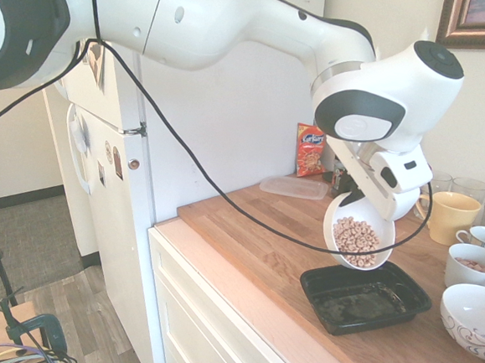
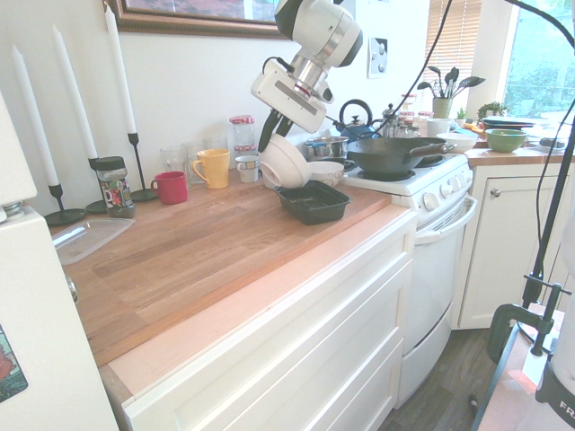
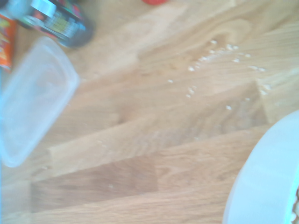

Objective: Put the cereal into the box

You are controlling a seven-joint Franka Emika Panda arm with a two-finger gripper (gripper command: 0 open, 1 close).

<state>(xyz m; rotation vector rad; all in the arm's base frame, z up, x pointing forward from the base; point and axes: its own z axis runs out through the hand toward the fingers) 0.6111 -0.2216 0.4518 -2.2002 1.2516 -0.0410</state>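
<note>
One white Franka gripper (image 2: 276, 128) is clenched on the rim of a white round bowl (image 2: 285, 162), which is tipped steeply with its mouth facing the first exterior camera. The tan ring-shaped cereal (image 1: 356, 239) lies inside the bowl, gathered against its lower wall. Just below, the black rectangular tray (image 1: 364, 299) sits on the wooden countertop (image 1: 245, 249). Seen in the first exterior view, from the tray, the yellow mug (image 1: 453, 217) stands at about one o'clock, the patterned white bowl (image 1: 472, 321) at three, and the orange-red snack bag (image 1: 310, 150) at eleven, behind the clear flat plastic container (image 1: 294, 187). Small pale crumbs (image 3: 212, 52) dot the wood.
</note>
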